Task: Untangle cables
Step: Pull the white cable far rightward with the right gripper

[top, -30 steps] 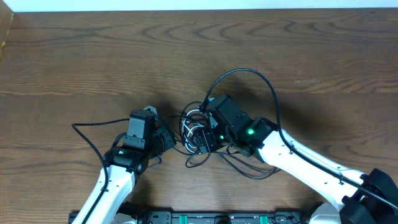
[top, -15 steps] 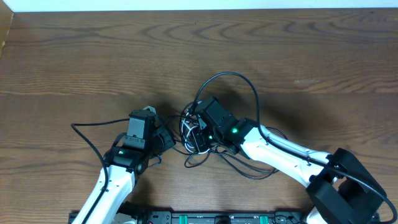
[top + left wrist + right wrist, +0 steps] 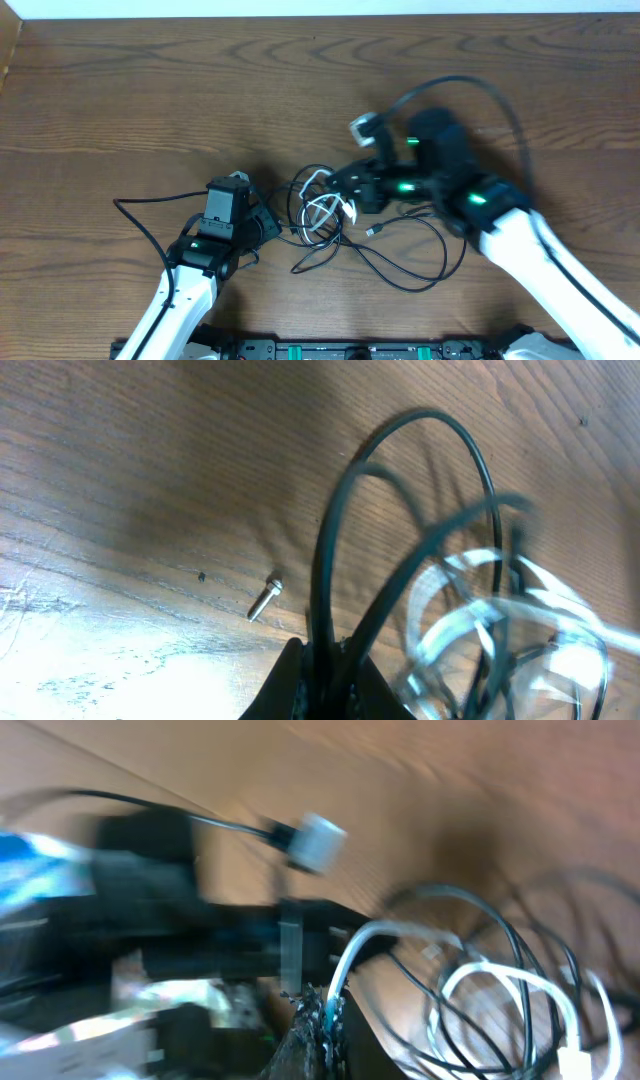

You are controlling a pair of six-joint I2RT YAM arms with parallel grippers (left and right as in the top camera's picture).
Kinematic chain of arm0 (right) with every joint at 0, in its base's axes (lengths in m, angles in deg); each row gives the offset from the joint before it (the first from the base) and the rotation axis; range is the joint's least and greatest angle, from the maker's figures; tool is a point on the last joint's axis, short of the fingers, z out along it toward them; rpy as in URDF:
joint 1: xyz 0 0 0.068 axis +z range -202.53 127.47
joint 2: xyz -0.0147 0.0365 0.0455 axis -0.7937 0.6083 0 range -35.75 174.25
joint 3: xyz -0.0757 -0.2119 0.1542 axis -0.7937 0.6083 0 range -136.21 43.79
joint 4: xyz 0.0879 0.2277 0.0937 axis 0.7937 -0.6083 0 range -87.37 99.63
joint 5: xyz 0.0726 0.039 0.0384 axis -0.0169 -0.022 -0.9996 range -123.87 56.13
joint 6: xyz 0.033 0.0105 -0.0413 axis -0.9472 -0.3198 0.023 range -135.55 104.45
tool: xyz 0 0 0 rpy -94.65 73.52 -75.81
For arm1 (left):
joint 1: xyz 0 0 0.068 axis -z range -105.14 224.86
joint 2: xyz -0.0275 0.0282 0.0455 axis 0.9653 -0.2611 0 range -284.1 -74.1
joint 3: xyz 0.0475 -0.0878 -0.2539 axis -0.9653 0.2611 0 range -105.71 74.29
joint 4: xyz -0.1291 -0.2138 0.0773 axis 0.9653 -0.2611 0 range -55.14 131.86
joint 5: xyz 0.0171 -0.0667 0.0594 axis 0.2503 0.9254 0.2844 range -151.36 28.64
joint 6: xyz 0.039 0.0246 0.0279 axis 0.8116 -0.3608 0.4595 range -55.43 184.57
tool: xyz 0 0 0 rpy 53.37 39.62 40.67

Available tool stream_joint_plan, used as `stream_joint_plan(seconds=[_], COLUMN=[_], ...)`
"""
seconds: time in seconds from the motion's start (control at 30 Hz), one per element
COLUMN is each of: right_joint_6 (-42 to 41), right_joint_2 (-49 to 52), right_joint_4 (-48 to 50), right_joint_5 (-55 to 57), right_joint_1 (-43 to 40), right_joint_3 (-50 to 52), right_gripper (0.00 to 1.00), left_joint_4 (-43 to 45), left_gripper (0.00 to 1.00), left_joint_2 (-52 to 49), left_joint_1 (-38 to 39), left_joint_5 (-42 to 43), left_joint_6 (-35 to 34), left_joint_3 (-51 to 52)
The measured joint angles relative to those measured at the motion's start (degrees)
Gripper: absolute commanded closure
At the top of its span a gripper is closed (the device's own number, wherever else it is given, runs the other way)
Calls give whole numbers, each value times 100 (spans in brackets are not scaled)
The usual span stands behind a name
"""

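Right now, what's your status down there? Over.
Left gripper shut on black cable. Right gripper looks shut on white cable, view blurred. Cables knotted between them. Loose screw nearby, nothing blocking.

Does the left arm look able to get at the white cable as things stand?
Probably yes: the white cable lies just beside the left gripper, with nothing solid between. But that gripper looks shut on a black cable, so it must let go first.
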Motion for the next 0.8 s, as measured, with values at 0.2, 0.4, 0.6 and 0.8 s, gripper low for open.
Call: stream_joint_plan(seconds=[0.2,0.4,0.6,0.8], right_joint_6=[166,356,341,-476], right_joint_2=[-1084,-1790,-2256,-2393], right_joint_4=[-59,-721,-2068,-3209], right_joint_5=[-446,33,2256,4614], right_joint_1=[-81,-293,-570,-765], right_joint_3=[0,0,2,2], right_gripper=[99,99,99,99], left_joint_4=[-2,-2,-9,-4], left_gripper=[92,92,92,92], left_joint_2=[0,0,0,0], left_joint_1=[0,0,0,0], left_joint_5=[0,0,2,7], left_joint_6=[0,0,0,-2], left_joint_3=[0,0,0,0])
